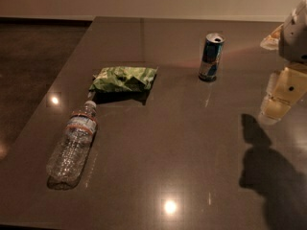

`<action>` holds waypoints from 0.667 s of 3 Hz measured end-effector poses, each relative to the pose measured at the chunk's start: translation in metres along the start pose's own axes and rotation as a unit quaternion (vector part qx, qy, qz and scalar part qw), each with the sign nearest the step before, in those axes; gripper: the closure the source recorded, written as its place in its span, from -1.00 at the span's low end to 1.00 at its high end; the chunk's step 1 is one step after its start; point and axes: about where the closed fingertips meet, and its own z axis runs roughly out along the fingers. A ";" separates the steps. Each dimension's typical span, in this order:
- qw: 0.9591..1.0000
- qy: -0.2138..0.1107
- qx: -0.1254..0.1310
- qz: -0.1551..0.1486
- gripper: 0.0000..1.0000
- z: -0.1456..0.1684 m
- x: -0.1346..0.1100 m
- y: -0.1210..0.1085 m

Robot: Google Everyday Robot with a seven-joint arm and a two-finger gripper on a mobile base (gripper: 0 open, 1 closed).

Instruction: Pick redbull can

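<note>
Not much of the arm (296, 35) can be made out tbh. It's cut off by the right edge, so only a grey housing is seen, up and to the right of the redbull can (211, 57). The end effector (283, 95) is seen as a cream-coloured block hung below that housing and pointed down, to the lower right of the can and well apart from it. Whether it's released or clenched can't be told from this view.

A dark shadow (268, 171) is thrown on the worktop (182, 143) nearer the camera than the can, and part of it is clipped by the frame too.

The can itself is stood upright on the worktop, with its silver top and blue and silver panels dimly lit. Its lettering can't be read.

A green snack bag (123, 78) is laid flat to the left of the can. A clear water bottle (73, 145) is laid on its side further left and nearer the camera, with its cap pointed toward the bag.
</note>
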 end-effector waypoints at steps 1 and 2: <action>0.999 -0.017 0.003 0.051 -1.00 0.020 -0.005 -0.041; 0.997 -0.026 0.009 0.078 -1.00 0.033 -0.011 -0.065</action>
